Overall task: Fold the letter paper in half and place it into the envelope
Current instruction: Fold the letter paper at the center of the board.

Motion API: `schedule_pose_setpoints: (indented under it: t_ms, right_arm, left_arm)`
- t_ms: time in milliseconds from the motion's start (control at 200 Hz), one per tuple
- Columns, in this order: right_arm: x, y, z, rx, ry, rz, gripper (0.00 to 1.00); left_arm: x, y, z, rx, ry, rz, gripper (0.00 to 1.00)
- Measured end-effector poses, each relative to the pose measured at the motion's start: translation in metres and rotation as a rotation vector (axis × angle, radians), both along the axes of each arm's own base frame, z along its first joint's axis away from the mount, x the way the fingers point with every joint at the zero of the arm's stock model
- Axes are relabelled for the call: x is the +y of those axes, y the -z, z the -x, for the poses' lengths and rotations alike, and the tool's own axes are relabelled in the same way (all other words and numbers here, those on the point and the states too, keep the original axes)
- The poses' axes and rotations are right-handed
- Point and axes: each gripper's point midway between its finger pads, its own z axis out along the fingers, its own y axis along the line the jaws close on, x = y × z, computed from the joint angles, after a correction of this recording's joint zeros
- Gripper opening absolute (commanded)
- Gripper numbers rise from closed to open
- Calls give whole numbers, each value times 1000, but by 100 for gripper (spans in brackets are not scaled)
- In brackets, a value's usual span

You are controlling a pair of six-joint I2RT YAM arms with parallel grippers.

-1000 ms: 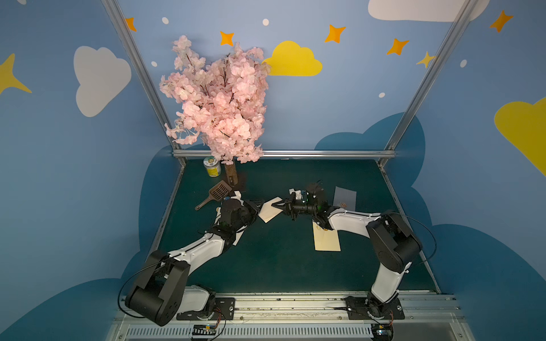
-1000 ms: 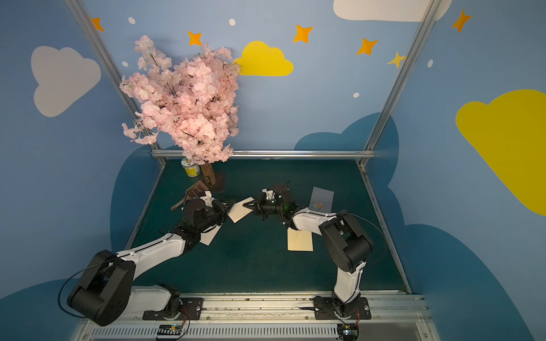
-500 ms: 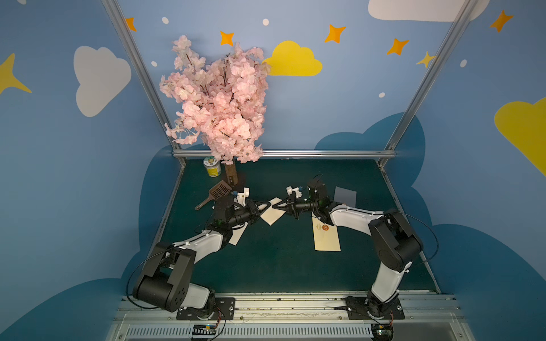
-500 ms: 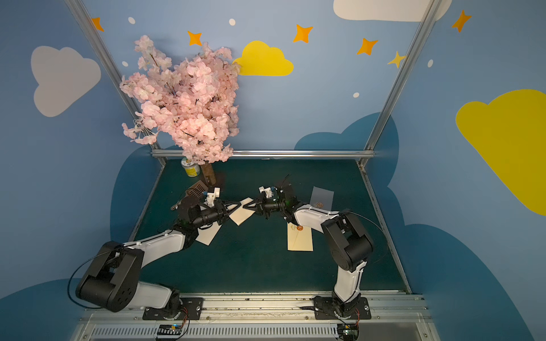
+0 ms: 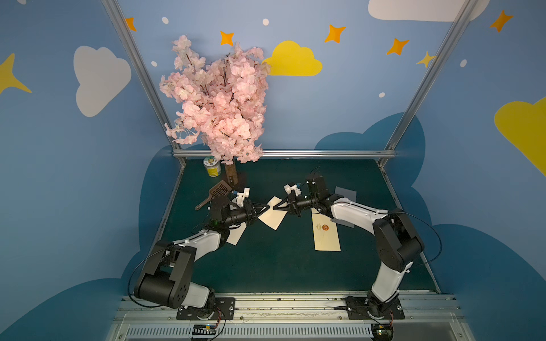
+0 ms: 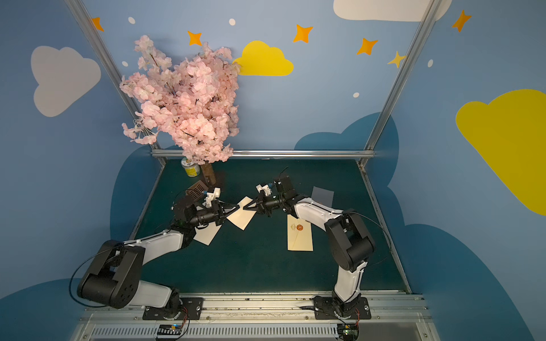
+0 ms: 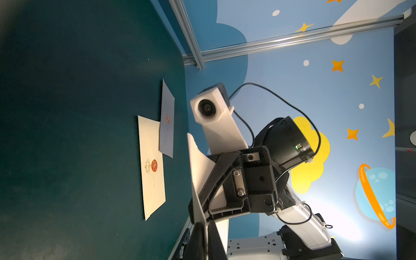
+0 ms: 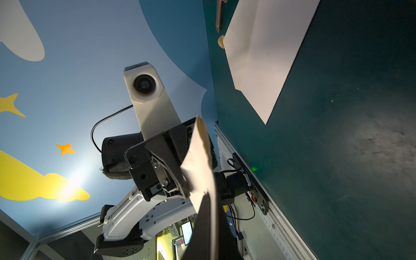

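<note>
Above the green table [image 5: 280,265], left gripper [image 5: 266,207] and right gripper [image 5: 276,207] both clamp the letter paper [image 5: 273,220]; uneven pulling could tear it.

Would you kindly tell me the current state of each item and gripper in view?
letter paper: lifted off the table, held between both grippers.
left gripper: shut on the letter paper.
right gripper: shut on the letter paper.
cream envelope: flat on the table, seal side up.
grey envelope: flat, overlapping the cream envelope's end.
second sheet: lying on the table, not held.
</note>
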Motion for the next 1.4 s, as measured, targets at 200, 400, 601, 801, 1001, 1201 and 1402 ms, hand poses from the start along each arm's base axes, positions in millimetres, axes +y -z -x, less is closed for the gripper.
schedule_pose_setpoints:
  t_ms: [200,400,601,801,1001,1201,1402]
  right_arm:
    - [2,-12,-1,-14,-38,3,5]
    - [3,-16,-2,8,-56,-5,59]
    - [6,-5,2,61,13,5,52]
    - [21,6,6,78,130,29,37]
    - [37,-8,3,57,179,-18,48]
    - [43,-16,-4,55,179,-85,70]
    - [30,13,2,98,168,-32,86]
  left_arm:
    - [-2,-1,1,4,21,8,3]
    - [1,-1,-3,27,-25,-6,3]
    - [18,-22,-8,-11,-176,-43,3]
    - [47,-34,7,-34,-357,-101,3]
    - [69,-4,20,19,-463,-159,3]
    - [67,29,12,129,-445,-209,3]
    - [55,10,-4,123,-396,-197,3]
